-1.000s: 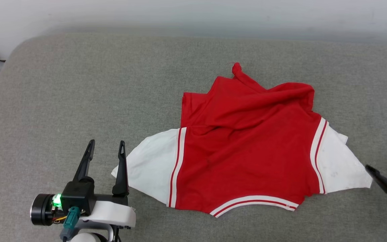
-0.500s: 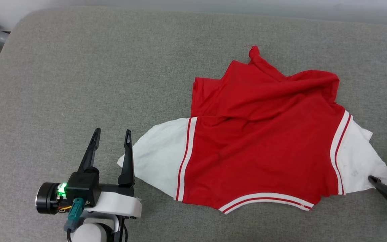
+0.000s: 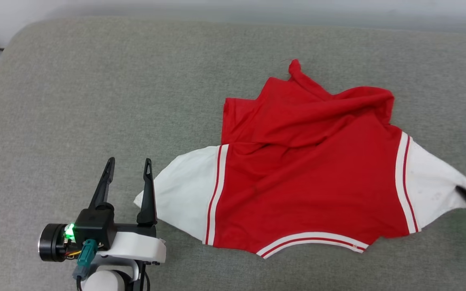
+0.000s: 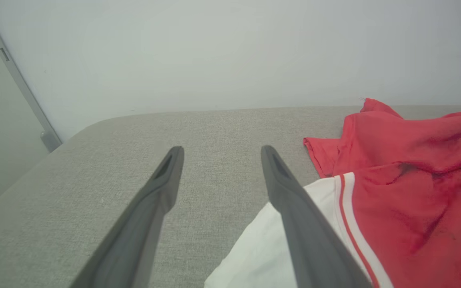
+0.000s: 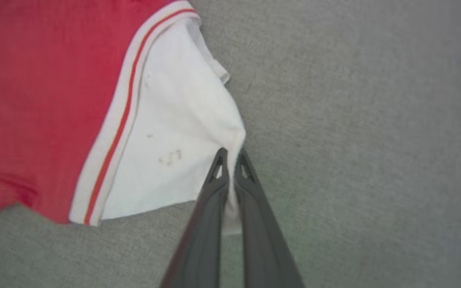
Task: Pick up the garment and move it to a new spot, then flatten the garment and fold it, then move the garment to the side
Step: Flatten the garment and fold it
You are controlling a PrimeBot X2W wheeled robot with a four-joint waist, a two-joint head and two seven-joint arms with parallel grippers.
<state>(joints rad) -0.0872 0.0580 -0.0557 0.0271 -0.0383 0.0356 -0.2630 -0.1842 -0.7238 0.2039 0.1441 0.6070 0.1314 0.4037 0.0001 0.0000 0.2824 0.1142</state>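
Note:
The garment (image 3: 306, 178), a red jersey with white sleeves and red-white striped trim, lies rumpled on the grey cushion, its upper part folded over itself. My right gripper (image 5: 231, 154) is shut on the tip of its right white sleeve (image 5: 182, 132), cloth pinched between the fingers; in the head view it (image 3: 465, 194) sits at the right edge. My left gripper (image 3: 129, 163) stands open just left of the other white sleeve (image 3: 180, 198), its right finger (image 4: 294, 200) over the sleeve's edge, nothing between the fingers. The lettering is hidden.
The grey fabric cushion (image 3: 95, 101) stretches wide to the left and beyond the garment. A pale wall (image 4: 230, 52) runs along its far edge, and a grey metal post (image 4: 22, 88) stands at the left corner.
My right gripper has closed on the right sleeve tip and drawn it outward to the right, stretching that sleeve flatter. The head camera shifted. The left gripper stays open beside the left sleeve.

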